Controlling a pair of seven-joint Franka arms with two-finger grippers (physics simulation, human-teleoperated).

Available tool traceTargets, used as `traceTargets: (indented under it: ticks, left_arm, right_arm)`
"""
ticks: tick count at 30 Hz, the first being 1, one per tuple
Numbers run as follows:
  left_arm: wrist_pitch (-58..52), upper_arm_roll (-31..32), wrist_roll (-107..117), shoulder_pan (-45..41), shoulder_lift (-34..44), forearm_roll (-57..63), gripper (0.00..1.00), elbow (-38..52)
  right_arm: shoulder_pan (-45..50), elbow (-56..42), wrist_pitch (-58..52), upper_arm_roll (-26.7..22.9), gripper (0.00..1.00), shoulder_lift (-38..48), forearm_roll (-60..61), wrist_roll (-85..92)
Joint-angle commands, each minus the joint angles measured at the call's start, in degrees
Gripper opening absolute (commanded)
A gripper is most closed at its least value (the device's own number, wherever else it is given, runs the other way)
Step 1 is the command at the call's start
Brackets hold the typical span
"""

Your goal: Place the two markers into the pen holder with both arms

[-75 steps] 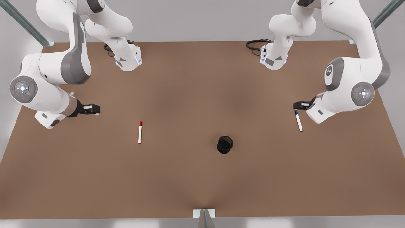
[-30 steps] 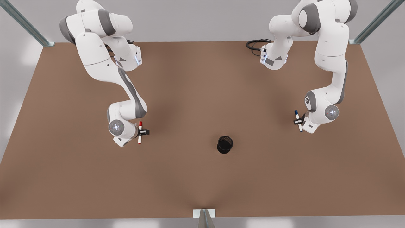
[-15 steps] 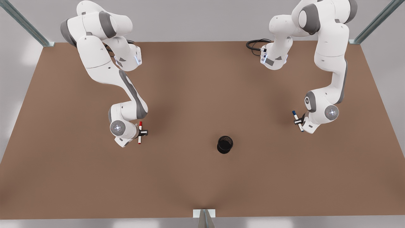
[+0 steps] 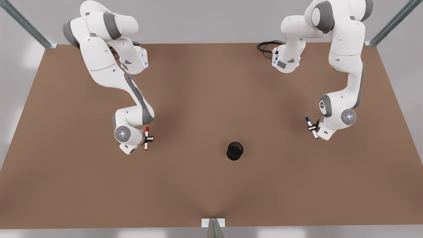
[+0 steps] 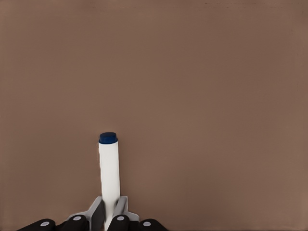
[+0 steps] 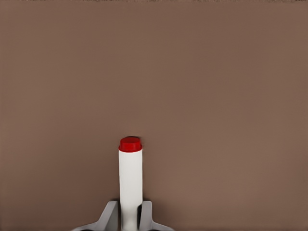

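The red-capped marker (image 4: 146, 138) is on the front view's left, and my right gripper (image 4: 149, 138) is shut across its white barrel. The right wrist view shows that marker (image 6: 130, 183) jutting out from between the fingers (image 6: 109, 215). On the front view's right, my left gripper (image 4: 312, 128) is shut on the blue-capped marker (image 4: 310, 126), which is tilted. From the left wrist, the blue marker (image 5: 109, 173) stands out between the fingers (image 5: 97, 211). The black mesh pen holder (image 4: 235, 150) stands upright between the two arms, nearer the front edge, apart from both grippers.
The brown table (image 4: 211, 191) stretches wide around the holder. The two arm bases (image 4: 134, 61) (image 4: 286, 61) with a black cable (image 4: 266, 46) sit at the back edge. A small metal bracket (image 4: 213, 223) is at the front edge.
Both arms came down from the outer sides onto the markers and shut on them. Over the last second the blue marker has tilted and shifted slightly; the red one has barely moved.
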State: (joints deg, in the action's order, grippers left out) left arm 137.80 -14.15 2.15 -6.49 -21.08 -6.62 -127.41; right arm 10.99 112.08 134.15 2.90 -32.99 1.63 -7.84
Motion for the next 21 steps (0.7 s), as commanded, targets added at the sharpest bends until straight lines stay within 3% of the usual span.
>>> traceTargets:
  ticks: [1,5,7,11,16,17,18,21]
  left_arm:
    - [-8.85,0.0,6.81,-2.21,2.62,-2.17,0.31,2.6]
    - [-15.72,0.09,26.32,-9.51,4.9,-5.86,0.31,11.04]
    - [-16.42,0.26,35.99,-13.9,1.65,-5.86,0.31,17.54]
    - [-18.09,6.24,63.5,-16.54,-2.04,-5.33,0.31,32.92]
    - [-18.09,6.24,90.66,-24.45,-8.1,2.58,0.31,45.4]
    - [-18.09,0.46,93.83,-29.97,-10.39,2.49,0.31,48.31]
    - [-18.18,-11.14,94.09,-39.64,-11.27,2.23,0.3,48.13]
    - [-23.8,-32.86,97.35,-57.66,-17.59,2.31,0.3,47.78]
  right_arm:
    - [0.0,-0.11,-0.03,0.0,0.36,0.03,0.04,1.16]
    - [0.0,-0.19,-0.03,0.0,0.35,-0.23,0.04,1.24]
    - [0.0,-0.19,-0.03,0.0,0.32,-0.32,0.04,1.33]
    - [0.0,-0.19,-0.21,0.0,0.28,-0.23,0.04,1.86]
    - [0.18,-0.72,-1.52,0.09,0.28,0.3,0.04,1.77]
    - [0.44,-0.72,-1.79,0.18,0.28,0.65,0.04,1.77]
    - [0.53,-1.25,-2.84,0.18,0.28,0.82,0.04,1.86]
    - [0.35,-2.48,-4.51,1.41,0.28,1.52,0.04,2.04]
